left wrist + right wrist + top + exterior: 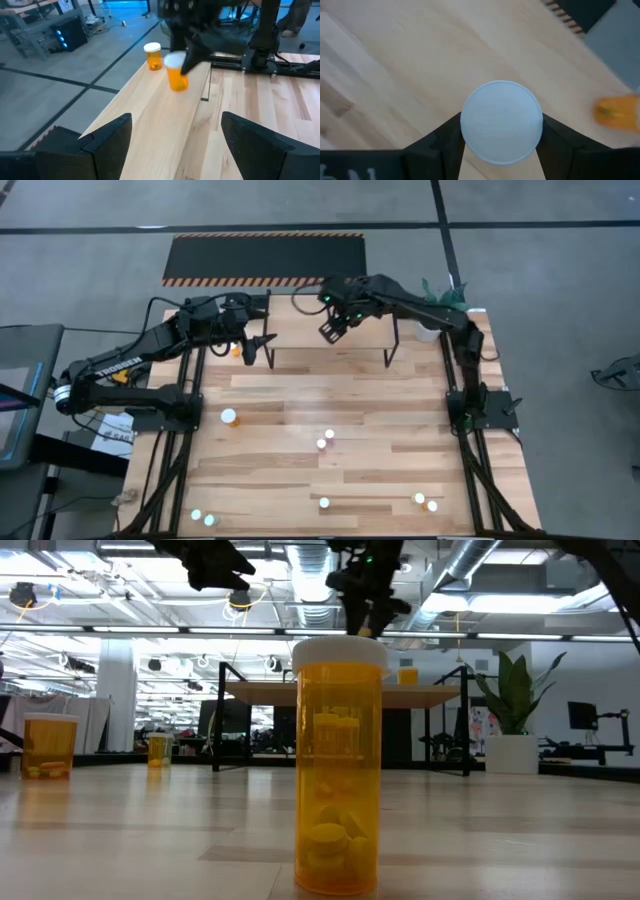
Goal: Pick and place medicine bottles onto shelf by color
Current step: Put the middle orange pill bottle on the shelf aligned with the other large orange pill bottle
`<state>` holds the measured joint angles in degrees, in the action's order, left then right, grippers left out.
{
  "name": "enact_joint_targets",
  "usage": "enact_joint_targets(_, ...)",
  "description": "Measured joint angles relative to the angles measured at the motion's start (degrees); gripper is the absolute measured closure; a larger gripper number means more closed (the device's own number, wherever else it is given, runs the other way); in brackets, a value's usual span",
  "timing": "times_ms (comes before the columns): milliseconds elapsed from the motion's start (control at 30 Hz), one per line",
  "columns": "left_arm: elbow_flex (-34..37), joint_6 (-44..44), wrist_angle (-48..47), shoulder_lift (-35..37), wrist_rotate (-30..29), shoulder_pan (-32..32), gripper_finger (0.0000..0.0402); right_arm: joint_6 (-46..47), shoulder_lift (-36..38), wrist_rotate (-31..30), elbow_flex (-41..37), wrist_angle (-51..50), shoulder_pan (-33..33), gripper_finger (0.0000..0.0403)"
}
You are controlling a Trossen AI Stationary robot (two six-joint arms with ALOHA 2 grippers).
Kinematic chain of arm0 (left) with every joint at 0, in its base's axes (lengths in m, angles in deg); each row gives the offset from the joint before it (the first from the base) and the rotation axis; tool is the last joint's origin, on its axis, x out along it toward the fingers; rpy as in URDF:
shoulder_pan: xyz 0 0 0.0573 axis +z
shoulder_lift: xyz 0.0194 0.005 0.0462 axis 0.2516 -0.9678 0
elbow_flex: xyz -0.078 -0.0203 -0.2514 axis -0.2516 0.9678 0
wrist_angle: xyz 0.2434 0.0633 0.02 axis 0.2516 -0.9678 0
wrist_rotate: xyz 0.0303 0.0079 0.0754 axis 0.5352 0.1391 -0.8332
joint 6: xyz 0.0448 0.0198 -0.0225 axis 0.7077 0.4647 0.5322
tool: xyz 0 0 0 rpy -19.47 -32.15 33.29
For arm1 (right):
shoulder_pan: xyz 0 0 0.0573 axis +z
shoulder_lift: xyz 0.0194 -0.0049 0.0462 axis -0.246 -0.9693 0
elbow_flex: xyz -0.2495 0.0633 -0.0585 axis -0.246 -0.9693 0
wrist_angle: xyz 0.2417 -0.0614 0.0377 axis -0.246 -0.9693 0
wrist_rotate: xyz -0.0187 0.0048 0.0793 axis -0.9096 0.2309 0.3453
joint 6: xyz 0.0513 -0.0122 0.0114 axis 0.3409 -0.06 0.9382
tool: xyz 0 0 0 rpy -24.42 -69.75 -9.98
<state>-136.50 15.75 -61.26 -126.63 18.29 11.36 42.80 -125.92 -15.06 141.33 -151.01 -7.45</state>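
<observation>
Closest to the low camera, an orange pill bottle with a white cap stands upright on the wooden tabletop, pills visible inside it. From the jaws outward: the right gripper has its 2 dark fingers set against either side of a white-capped bottle, closed on its round cap from above, over the shelf at the far edge of the table. In the left wrist view that same orange bottle is held above the light wood shelf top with the right arm's dark fingers at its cap, and a second orange bottle stands just beyond it on the shelf. The left gripper hangs with its jaws spread wide and nothing between them, near the shelf's left end, close to a further orange bottle. Elsewhere on the table lie scattered bottles: 1 orange near the left side, 2 white-capped ones near the middle, 1 near the front middle, 2 at the front right, and 2 greenish ones at the front left. Off to the right, a potted plant stands beside the shelf.
</observation>
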Motion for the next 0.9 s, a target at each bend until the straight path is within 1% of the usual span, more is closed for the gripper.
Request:
enact_joint_targets(100, 0.00, -0.40, 0.06, 0.00, -0.24, 0.00, 0.0106, -0.87, 3.23, -0.04, -2.40, -0.96, -1.96, 0.0184)
enact_joint_targets(167, 0.00, -0.86, 0.04, 0.00, -0.22, -0.02, 0.0106, -1.24, 5.95, -0.16, -5.38, -1.67, -3.45, 0.0187)
enact_joint_targets(300, 0.00, -1.81, 0.02, 0.00, -0.22, -0.02, 0.0106, -0.86, 12.49, -1.79, -15.43, -0.44, -5.80, 0.0189)
enact_joint_targets(400, 0.00, -1.84, 0.13, -0.02, -0.22, -0.02, 0.0106, -0.09, 18.49, -1.67, -24.16, 7.57, -7.35, 0.0186)
enact_joint_targets(500, 0.00, -2.69, 1.32, -0.02, -0.28, 0.00, 0.0106, 0.11, 22.30, -1.52, -30.25, 15.06, -8.74, 0.0185)
enact_joint_targets(567, 0.00, -3.18, 2.64, -0.04, -0.28, -0.02, 0.0106, 0.22, 23.29, -1.39, -32.49, 18.50, -9.38, 0.0185)
enact_joint_targets(900, 0.00, -4.65, 3.39, -0.04, -0.35, -0.02, 0.0106, -0.78, 21.90, -0.94, -36.83, 20.11, -9.92, 0.0185)
